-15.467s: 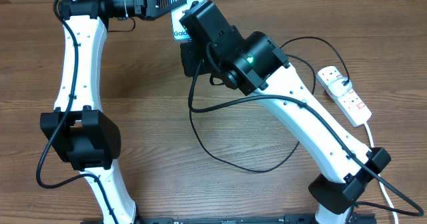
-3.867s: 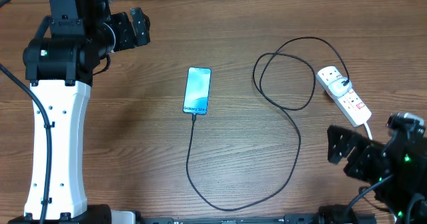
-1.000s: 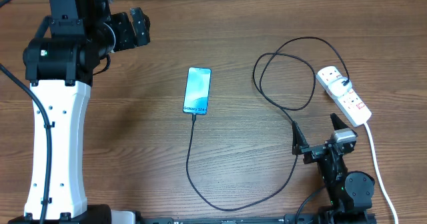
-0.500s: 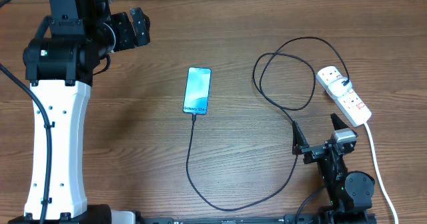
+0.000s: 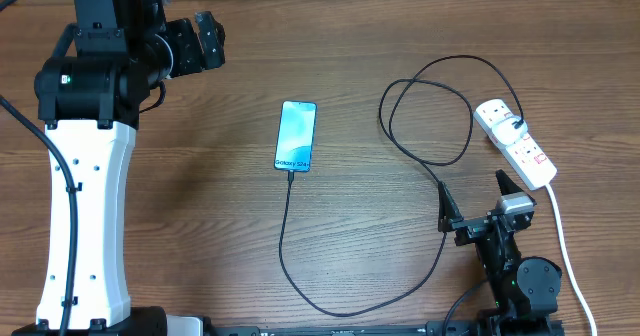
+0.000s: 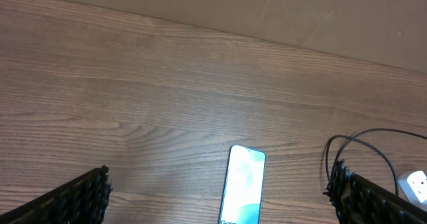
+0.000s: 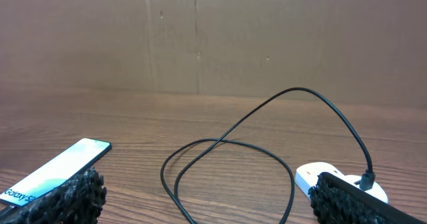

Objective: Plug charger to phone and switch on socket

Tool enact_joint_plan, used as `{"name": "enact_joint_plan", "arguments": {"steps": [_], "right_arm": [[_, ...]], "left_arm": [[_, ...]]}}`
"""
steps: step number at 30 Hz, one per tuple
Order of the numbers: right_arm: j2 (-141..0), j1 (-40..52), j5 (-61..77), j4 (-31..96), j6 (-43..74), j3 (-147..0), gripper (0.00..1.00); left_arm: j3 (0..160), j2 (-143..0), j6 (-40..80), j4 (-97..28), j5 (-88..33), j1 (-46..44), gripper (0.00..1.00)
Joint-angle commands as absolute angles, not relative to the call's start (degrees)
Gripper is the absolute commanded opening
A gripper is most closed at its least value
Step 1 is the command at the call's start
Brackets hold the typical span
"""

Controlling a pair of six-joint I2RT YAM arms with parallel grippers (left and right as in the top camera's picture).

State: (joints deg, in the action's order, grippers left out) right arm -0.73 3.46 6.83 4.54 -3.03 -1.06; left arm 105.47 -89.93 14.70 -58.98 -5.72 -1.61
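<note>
Phone [image 5: 297, 136] lies at the middle of the table [image 5: 200, 226], with the charger [image 5: 281, 241] meeting its near end and looping right to the socket [image 5: 515, 142]. The left gripper [image 5: 210, 41] and right gripper [image 5: 475, 206] both hang spread and empty. Pressing the red switch [image 5: 521, 147] likely calls for one fingertip kept clear of the charger.

Overhead looking down, both wrist views oblique, sharing phone [image 5: 297, 136]
</note>
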Motion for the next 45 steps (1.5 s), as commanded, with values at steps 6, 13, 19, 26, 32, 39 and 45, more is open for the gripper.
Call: {"name": "enact_joint_plan", "arguments": {"steps": [6,13,19,26,32,39,45], "right_arm": [[-0.2,3.5,6.5,4.4,-3.1,-0.5,1.0],[-0.2,3.5,6.5,4.4,-3.1,-0.5,1.0],[-0.2,3.5,6.5,4.4,-3.1,-0.5,1.0],[-0.2,3.5,6.5,4.4,-3.1,-0.5,1.0],[-0.2,3.5,6.5,4.4,-3.1,-0.5,1.0],[-0.2,3.5,6.5,4.4,-3.1,-0.5,1.0],[-0.2,3.5,6.5,4.4,-3.1,-0.5,1.0]], "left_arm": [[105.5,-90.4,15.2,-58.9,-5.4,-1.6,1.0],[105.5,-90.4,15.2,-58.9,-5.3,-1.6,1.0],[105.5,-90.4,15.2,-58.9,-5.4,-1.6,1.0],[105.4,-88.7,12.2,-63.0,5.1,-1.5,1.0],[101.4,-80.3,10.3,-65.5,10.9,-1.3,1.0],[85.0,-64.7,10.3,-64.7,11.9,-1.0,1.0],[67.1,-49.9,10.3,-57.0,12.2,-0.9,1.0]]}}
